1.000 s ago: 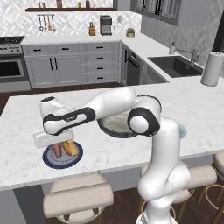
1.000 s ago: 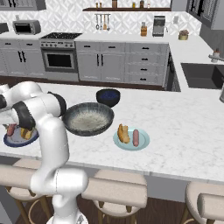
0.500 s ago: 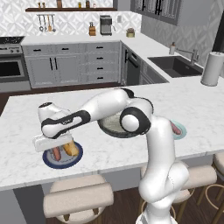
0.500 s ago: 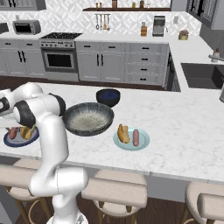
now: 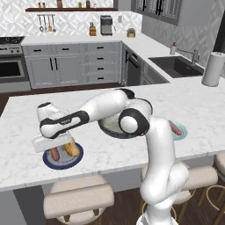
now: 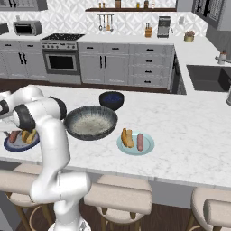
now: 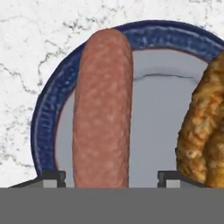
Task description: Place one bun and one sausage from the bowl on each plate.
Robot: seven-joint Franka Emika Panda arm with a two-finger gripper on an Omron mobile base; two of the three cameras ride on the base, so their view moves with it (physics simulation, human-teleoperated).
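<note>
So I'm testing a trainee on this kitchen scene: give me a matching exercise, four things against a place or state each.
Things:
1. navy plate
2. teal plate
3. wide grey bowl
4. small dark blue bowl

Places or states:
A. empty, between the two plates
B. under the gripper, holding a sausage and a bun
C. behind the wide bowl
D. on the counter's right part, with bun and sausage

Pairs: 1-B, 2-D, 3-A, 4-C
</note>
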